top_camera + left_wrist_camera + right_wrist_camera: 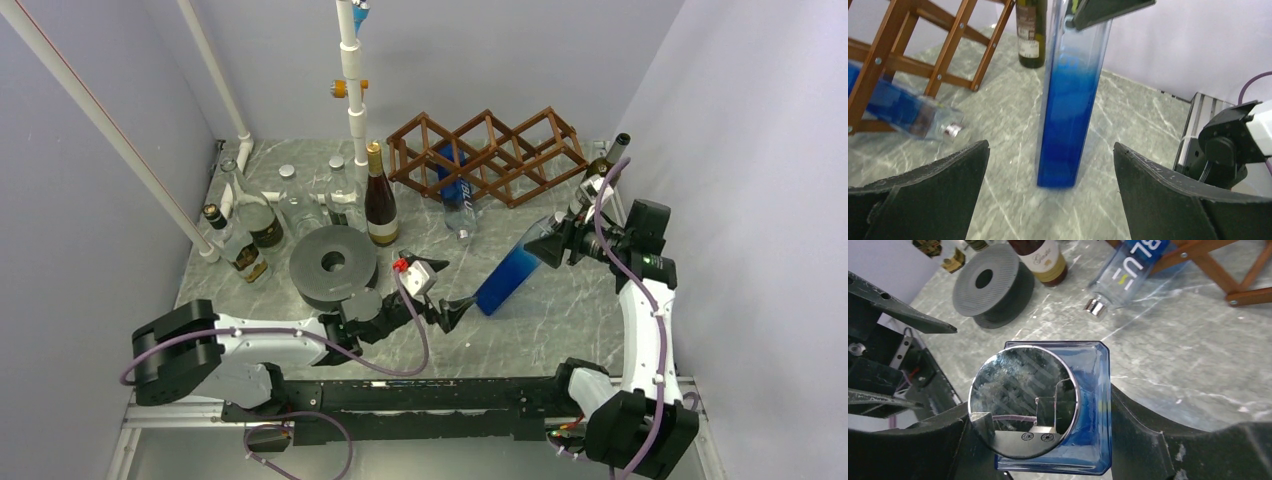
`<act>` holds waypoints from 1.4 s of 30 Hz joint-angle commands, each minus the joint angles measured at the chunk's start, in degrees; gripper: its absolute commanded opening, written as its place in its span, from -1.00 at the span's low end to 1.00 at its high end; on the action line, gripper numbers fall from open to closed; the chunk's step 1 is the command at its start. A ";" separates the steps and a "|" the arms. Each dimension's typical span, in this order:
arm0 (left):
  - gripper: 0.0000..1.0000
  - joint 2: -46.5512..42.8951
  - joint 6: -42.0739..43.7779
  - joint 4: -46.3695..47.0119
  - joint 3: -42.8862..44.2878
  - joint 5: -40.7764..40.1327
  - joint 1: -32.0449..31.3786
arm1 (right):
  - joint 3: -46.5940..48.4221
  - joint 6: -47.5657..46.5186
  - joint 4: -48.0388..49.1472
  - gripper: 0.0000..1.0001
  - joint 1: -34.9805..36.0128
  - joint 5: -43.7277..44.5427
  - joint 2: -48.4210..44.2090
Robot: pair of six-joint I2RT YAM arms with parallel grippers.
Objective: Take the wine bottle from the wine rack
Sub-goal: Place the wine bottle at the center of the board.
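1 blue bottle (pixel 510 272) gripped, 1 in rack (pixel 520 152)

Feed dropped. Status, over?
Left gripper open, short of base of blue bottle. Right gripper shut on its top; it is held tilted above table, off wine rack. A second bottle lies in rack.
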 commanded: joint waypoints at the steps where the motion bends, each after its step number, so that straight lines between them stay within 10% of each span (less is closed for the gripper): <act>1: 0.99 -5.25 -3.24 -6.01 -2.01 -2.92 -0.31 | 7.08 -8.76 -5.73 -1.00 -2.35 -4.04 -1.17; 42: 0.99 -16.53 -6.25 -9.39 -11.37 -11.20 -0.31 | 24.89 -8.42 14.33 -1.00 -12.41 26.55 19.47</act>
